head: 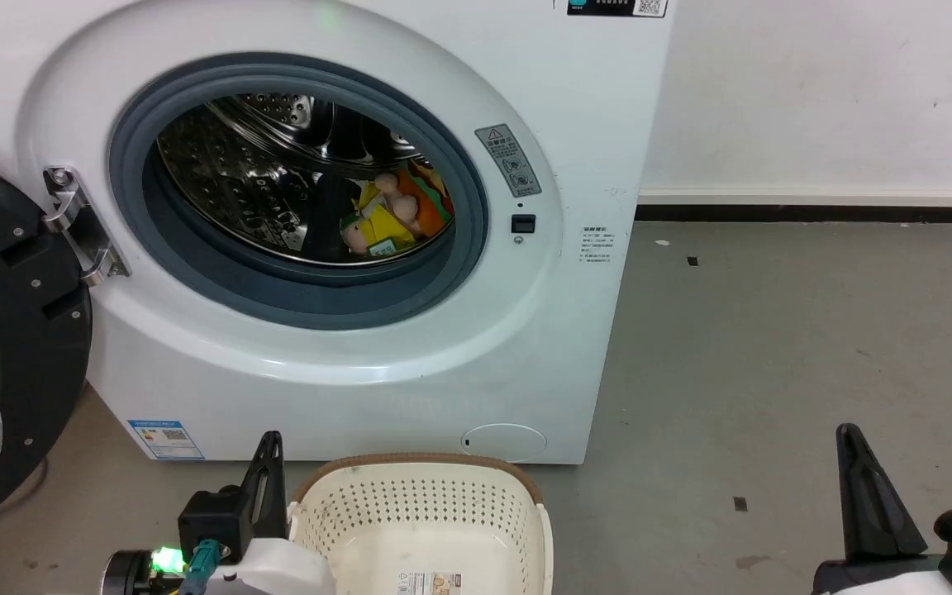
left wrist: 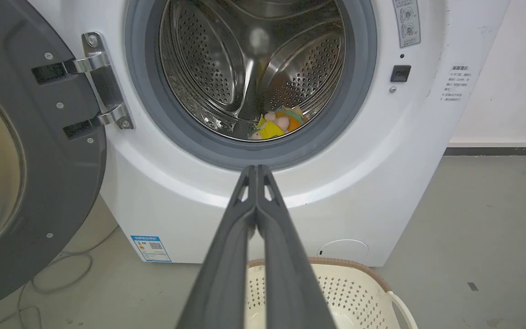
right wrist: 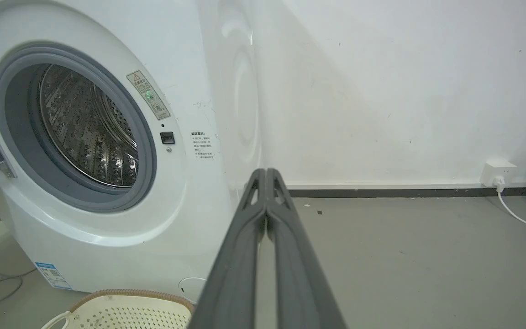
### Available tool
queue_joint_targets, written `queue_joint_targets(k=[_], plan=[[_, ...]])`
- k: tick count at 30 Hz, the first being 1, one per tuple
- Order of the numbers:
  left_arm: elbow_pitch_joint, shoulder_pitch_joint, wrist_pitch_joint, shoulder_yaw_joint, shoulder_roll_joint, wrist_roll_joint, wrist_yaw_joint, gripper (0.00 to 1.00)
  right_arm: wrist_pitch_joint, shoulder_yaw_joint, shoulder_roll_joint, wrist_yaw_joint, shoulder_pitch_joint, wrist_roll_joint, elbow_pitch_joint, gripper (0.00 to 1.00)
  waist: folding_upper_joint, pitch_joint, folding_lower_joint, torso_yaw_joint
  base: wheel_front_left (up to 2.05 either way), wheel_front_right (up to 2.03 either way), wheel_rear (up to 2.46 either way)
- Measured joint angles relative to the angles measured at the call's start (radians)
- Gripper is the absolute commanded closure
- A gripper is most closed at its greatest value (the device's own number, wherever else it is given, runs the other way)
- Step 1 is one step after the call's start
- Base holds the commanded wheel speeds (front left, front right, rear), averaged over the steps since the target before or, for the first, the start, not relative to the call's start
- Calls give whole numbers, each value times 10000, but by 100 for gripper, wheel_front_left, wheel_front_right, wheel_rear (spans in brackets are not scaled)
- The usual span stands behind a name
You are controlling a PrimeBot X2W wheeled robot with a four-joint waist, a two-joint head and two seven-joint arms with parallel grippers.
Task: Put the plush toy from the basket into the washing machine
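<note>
Head view, from the left: the black round door point(head: 5, 330) hangs swung open at the far left on its steel hinge point(head: 79, 227). Right of it stands the washing machine point(head: 360, 388), white, with a blue sticker point(head: 166, 438) low on its front. Its round opening, ringed by the grey gasket point(head: 294, 297), shows the shiny perforated drum point(head: 228, 165). The plush toy point(head: 389, 215) lies inside the drum, low and toward the right side of the opening, its orange bun, yellow bits and pale pink limbs showing above the gasket's lower lip. In my left wrist view the toy point(left wrist: 277, 125) sits at the bottom of the drum, well apart from my fingers.

My left gripper point(head: 271, 435) points up near the lower left, just beside the left rim of the basket point(head: 418, 459). Its jaws are pressed together with nothing between them, which shows plainly in the left wrist view. The basket stands on the floor point(head: 773, 347) in front of the washer, nearer to me, with its paper label point(head: 430, 583) on the inside bottom.

Further right, well apart from the basket, my right gripper point(head: 848, 430) rises over the grey floor. Its jaws are also together on nothing, tips meeting in the right wrist view. At the far right, a white wall point(head: 823, 91) meets the floor at a dark skirting. There, a white plug point(right wrist: 498, 172) feeds a white cable point(right wrist: 521, 219).
</note>
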State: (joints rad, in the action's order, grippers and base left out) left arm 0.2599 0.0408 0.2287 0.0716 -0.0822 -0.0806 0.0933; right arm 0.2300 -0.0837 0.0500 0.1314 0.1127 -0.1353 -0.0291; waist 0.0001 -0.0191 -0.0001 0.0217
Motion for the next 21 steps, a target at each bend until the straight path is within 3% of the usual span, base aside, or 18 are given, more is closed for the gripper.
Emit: queue_joint_targets(k=[21], plan=[[-470, -3, -435, -153, 56, 176, -171, 100, -430, 169, 0, 0, -152, 276, 35, 100, 0, 36, 1, -41, 0, 0, 0]])
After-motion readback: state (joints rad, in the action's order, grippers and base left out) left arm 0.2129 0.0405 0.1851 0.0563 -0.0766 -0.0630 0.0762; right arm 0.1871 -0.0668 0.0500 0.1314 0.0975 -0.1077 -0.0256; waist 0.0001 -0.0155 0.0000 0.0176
